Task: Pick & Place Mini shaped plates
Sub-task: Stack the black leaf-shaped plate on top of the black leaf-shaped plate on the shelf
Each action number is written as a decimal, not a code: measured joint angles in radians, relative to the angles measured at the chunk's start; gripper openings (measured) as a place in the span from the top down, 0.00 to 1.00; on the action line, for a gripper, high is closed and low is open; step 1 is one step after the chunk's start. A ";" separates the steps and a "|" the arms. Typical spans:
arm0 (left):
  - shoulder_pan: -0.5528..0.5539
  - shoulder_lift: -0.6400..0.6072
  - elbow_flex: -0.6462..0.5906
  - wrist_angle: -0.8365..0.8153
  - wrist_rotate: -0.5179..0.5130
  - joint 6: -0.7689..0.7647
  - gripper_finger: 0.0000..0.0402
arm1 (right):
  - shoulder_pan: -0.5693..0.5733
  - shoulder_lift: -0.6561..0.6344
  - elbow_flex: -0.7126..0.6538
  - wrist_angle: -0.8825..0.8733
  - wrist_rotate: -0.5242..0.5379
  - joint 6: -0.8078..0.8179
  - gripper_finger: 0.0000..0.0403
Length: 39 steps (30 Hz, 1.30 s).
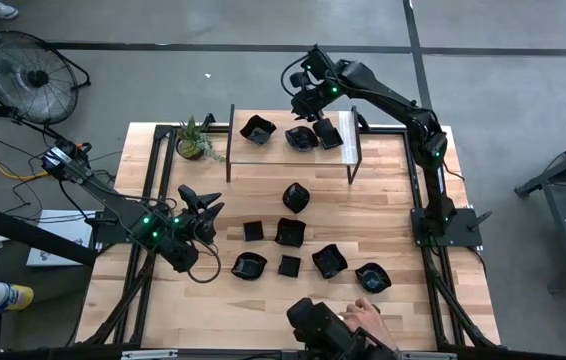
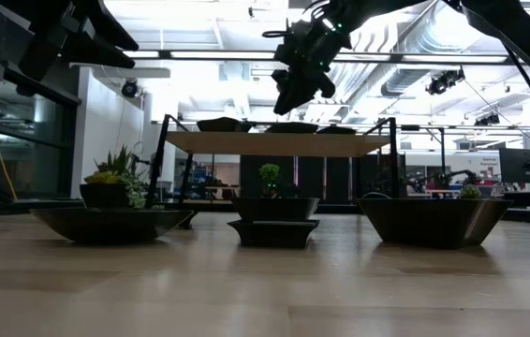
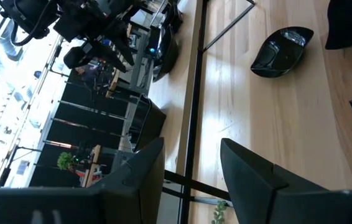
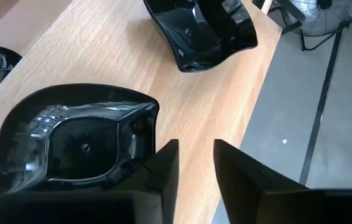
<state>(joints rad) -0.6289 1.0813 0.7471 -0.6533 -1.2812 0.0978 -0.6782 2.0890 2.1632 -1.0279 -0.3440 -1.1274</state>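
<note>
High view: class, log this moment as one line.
right gripper: open over shelf, beside plate | left gripper: open, waiting | plates on table: seven

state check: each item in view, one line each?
Raised wooden shelf: holds three glossy black mini plates.
Black mini plates on the wooden table: seven, upright, loose.
Right gripper: above the shelf, fingers apart, empty.
Left gripper: open, empty, at the table's left.
Green potted plant: upright.

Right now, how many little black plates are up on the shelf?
3, in a row on the shelf: one plate at the end nearest the plant, one in the middle, one right beside it. None looks hidden.
</note>
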 joint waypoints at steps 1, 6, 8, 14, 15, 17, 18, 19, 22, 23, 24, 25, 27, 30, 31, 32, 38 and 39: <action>0.000 0.000 0.000 0.000 0.000 0.000 0.62 | 0.000 -0.002 0.000 0.000 0.001 0.002 0.74; 0.000 0.000 0.000 0.000 0.000 0.000 0.62 | 0.000 -0.043 0.000 0.002 0.007 0.042 0.72; 0.000 0.000 0.000 0.000 0.000 0.000 0.62 | 0.000 -0.071 0.000 0.001 0.009 0.080 0.72; 0.000 0.000 0.000 0.000 0.000 0.000 0.62 | 0.004 -0.169 0.002 -0.019 0.002 0.289 0.72; 0.000 0.000 0.000 0.000 0.000 -0.002 0.62 | 0.005 -0.182 0.002 -0.033 -0.003 0.314 0.72; 0.000 0.000 0.000 0.000 0.002 -0.002 0.62 | 0.010 -0.200 0.002 -0.070 -0.011 0.356 0.72; 0.000 0.000 0.000 0.000 0.008 -0.002 0.62 | 0.013 -0.207 0.002 -0.090 -0.015 0.373 0.72; 0.000 0.000 0.000 0.000 0.015 -0.002 0.62 | 0.018 -0.212 0.002 -0.116 -0.017 0.386 0.72; 0.000 0.000 0.000 0.000 0.026 -0.003 0.62 | 0.041 -0.213 0.002 -0.215 -0.058 0.390 0.72; 0.000 0.000 0.000 0.000 0.033 -0.004 0.62 | 0.050 -0.213 0.002 -0.245 -0.076 0.391 0.72; 0.000 0.000 0.000 0.000 0.038 -0.005 0.62 | 0.060 -0.213 0.002 -0.274 -0.087 0.395 0.72; 0.000 0.000 0.000 0.000 0.039 -0.006 0.62 | 0.072 -0.213 0.002 -0.301 -0.089 0.402 0.72; 0.000 0.000 0.000 0.000 0.044 -0.006 0.62 | 0.103 -0.214 -0.004 -0.331 -0.082 0.422 0.72; 0.000 0.000 0.000 0.000 0.057 -0.006 0.62 | 0.152 -0.214 -0.020 -0.359 -0.079 0.479 0.72; 0.000 0.000 0.000 0.000 0.065 -0.006 0.62 | 0.169 -0.214 -0.027 -0.370 -0.083 0.507 0.72; 0.000 0.000 0.000 -0.001 0.071 -0.006 0.62 | 0.187 -0.214 -0.044 -0.370 -0.087 0.538 0.72; 0.000 0.000 0.000 -0.004 0.094 0.000 0.62 | 0.309 -0.215 -0.212 -0.391 -0.105 0.622 0.72; 0.000 0.000 0.000 -0.006 0.096 0.003 0.62 | 0.332 -0.215 -0.250 -0.391 -0.103 0.614 0.72</action>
<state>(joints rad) -0.6289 1.0813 0.7471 -0.6592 -1.1851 0.1004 -0.3465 1.8740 1.9132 -1.4189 -0.4469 -0.5131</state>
